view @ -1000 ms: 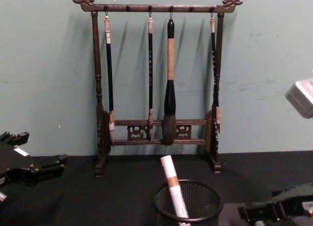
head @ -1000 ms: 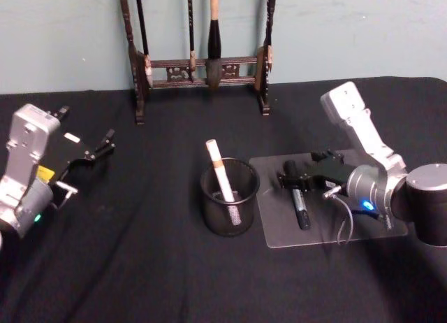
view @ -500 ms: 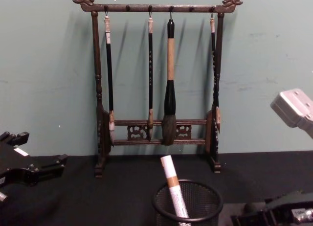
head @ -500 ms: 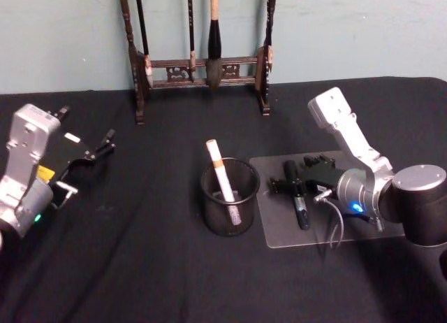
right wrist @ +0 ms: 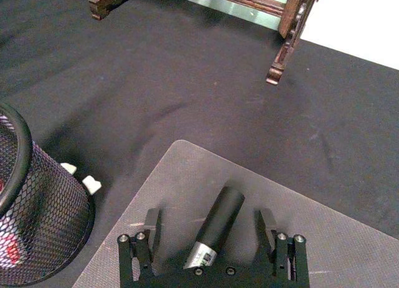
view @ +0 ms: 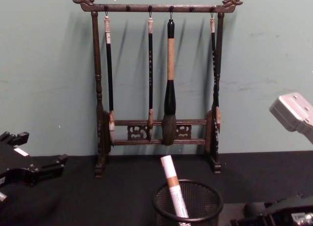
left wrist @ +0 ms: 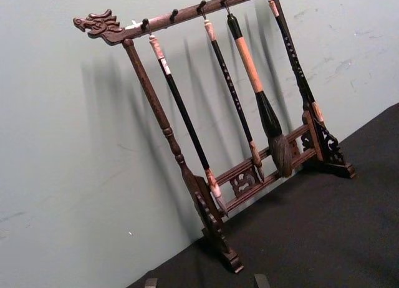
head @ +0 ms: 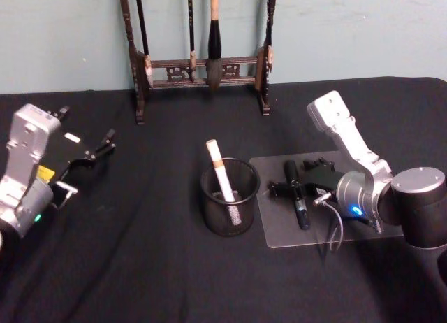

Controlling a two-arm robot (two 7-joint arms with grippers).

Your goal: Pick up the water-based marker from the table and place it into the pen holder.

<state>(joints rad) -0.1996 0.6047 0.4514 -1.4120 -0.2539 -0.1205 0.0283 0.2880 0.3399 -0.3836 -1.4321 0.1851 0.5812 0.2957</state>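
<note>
Right claw (right wrist: 209, 222) open wide, straddling the black marker (head: 299, 205) without gripping it. The marker lies flat on the clear mat (head: 328, 232), just right of the pen holder (head: 241, 212). Left claw (head: 91, 155) open too, empty, at the bench (head: 154, 267) left side.

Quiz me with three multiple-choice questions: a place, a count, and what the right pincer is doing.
1. Where does the black marker lie?
A) on the clear mat
B) inside the pen holder
C) on the floor
2. How many brushes hang on the wooden rack?
A) two
B) four
C) six
3. The right pincer is:
A) shut on the marker
B) open, straddling the marker
C) raised over the pen holder
Answers: 1 A, it lies flat on the mat; 2 B, four hang from the top bar; 3 B, gaps show beside the marker.
</note>
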